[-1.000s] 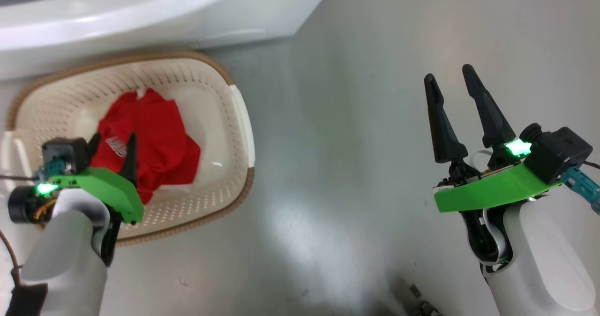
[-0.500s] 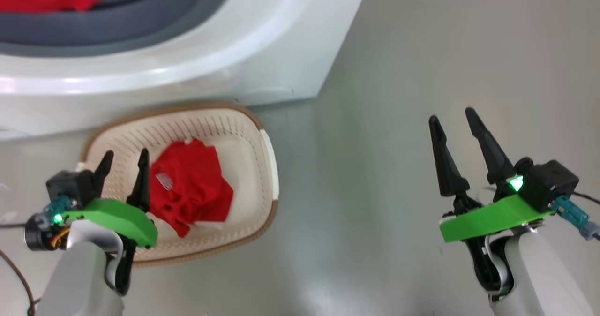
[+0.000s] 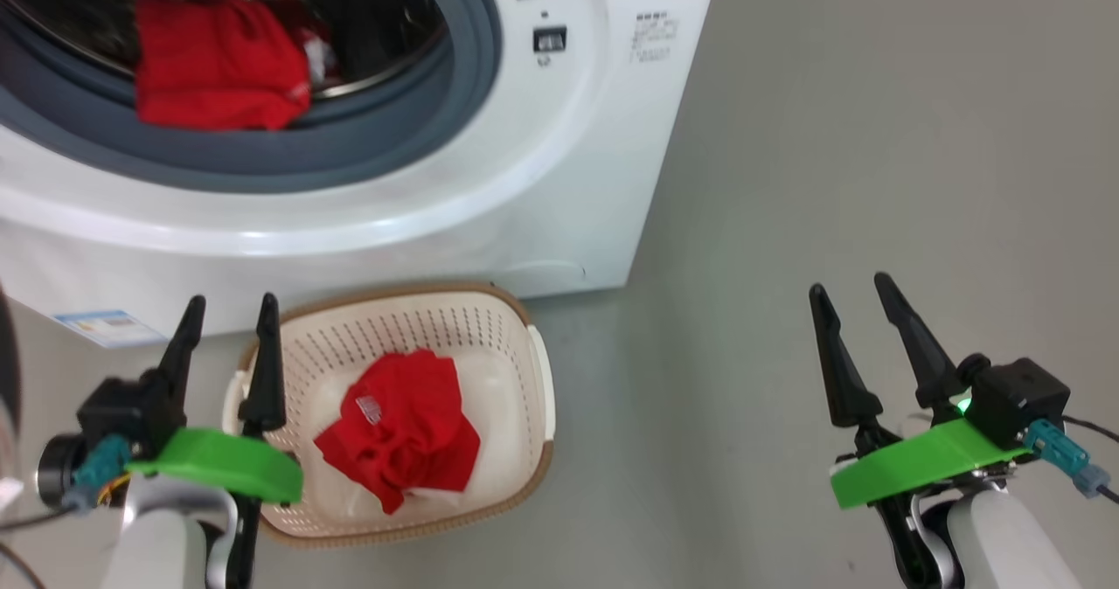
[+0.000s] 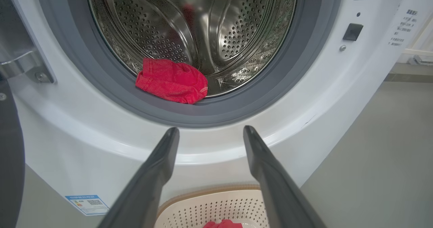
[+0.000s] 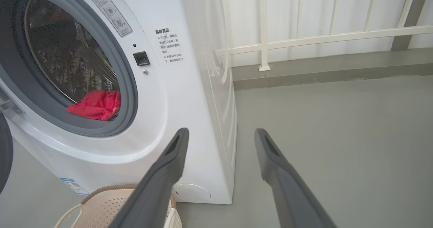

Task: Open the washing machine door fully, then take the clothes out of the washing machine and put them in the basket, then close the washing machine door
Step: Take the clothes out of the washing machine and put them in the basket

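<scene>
A: Why are your left claw point(image 3: 232, 302) and right claw point(image 3: 850, 285) both wide and empty?
B: You need them free: one red garment point(image 3: 402, 432) lies in the basket point(image 3: 420, 327), a second garment point(image 3: 210, 73) in the washing machine point(image 3: 559, 178) drum.

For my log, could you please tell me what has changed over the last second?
The head camera tilted up, bringing the washing machine drum and a second red garment into view. The left pincer drew back from over the basket to its left rim. Nothing was grasped or released: it and the right pincer stayed open, and the red garment in the basket stayed put.
</scene>
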Available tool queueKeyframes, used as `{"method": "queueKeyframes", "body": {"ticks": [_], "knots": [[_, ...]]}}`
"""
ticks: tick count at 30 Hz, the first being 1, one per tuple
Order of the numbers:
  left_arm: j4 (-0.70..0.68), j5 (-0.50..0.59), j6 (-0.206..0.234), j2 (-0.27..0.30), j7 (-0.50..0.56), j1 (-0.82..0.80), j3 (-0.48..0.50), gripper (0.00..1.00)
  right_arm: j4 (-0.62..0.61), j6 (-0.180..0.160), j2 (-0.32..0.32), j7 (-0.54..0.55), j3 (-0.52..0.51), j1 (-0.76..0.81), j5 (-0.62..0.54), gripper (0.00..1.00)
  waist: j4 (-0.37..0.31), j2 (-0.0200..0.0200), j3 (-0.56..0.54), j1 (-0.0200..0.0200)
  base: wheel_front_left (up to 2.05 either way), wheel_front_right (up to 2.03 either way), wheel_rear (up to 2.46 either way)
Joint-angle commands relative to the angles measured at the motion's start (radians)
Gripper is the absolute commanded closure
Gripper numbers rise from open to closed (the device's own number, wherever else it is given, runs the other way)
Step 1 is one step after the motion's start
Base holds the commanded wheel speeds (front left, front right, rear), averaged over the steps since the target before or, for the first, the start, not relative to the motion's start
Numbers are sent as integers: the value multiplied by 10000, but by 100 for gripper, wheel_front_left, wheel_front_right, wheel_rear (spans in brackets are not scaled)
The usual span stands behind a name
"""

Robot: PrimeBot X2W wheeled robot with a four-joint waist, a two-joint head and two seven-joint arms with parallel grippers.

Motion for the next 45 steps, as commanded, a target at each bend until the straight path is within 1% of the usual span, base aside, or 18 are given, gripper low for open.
{"method": "queueKeyframes", "body": {"ticks": [1,12,20,25,32,45], "knots": [[-592,231,-38,166,-51,369,389,0,-193,62,-82,-65,197,176,-107,0,257,0,-678,0,0,0,0],[-2626,794,-49,-148,-51,2257,590,0,-274,62,-291,-65,109,917,-40,0,410,0,-1642,0,0,0,0],[-3497,838,-38,-248,-51,3311,757,0,-379,62,-396,-65,-11,1439,-3,0,457,0,-2080,0,0,0,0],[-4102,858,104,-288,-51,4262,881,0,-433,62,-456,-65,-69,1805,36,0,437,0,-2313,0,0,0,0],[-4573,728,267,-306,-51,4883,918,0,-545,62,-466,-65,-200,2091,41,0,484,0,-2399,0,0,0,0],[-4734,469,428,-312,-51,4919,714,0,-578,62,-459,-65,-217,2033,35,0,523,0,-2274,0,0,0,0]]}}
